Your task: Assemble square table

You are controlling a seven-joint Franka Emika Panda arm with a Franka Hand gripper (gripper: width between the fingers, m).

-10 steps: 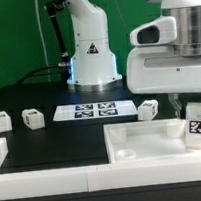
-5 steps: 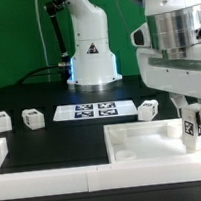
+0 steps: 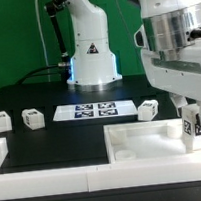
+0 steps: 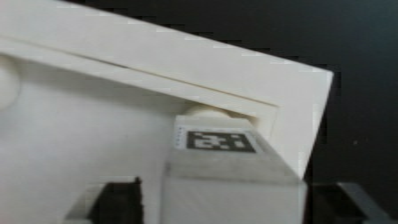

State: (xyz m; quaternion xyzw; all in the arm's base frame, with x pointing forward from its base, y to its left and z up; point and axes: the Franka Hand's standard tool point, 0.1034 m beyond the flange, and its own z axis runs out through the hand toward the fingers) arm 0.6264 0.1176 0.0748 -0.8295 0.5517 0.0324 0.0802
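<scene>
The square table slab (image 3: 143, 144) lies hollow face up at the front, on the exterior view's right. My gripper (image 3: 195, 129) is shut on one white tagged leg (image 3: 193, 125) and holds it upright at the slab's right corner. In the wrist view the leg (image 4: 222, 150) sits between my dark fingers (image 4: 118, 202), and its far end meets a round spot by the slab's rim (image 4: 231, 70). Three more legs lie loose on the black worktop: two at the left (image 3: 1, 121) (image 3: 33, 118) and one behind the slab (image 3: 149, 108).
The marker board (image 3: 92, 110) lies flat in the middle, in front of the robot's base (image 3: 92, 59). A low white wall (image 3: 47, 181) edges the worktop's front and its left corner.
My wrist has turned about its upright axis with the leg in it, so the leg's tagged face now points more sideways. The leg has shifted slightly to the left. The loose legs have not moved.
</scene>
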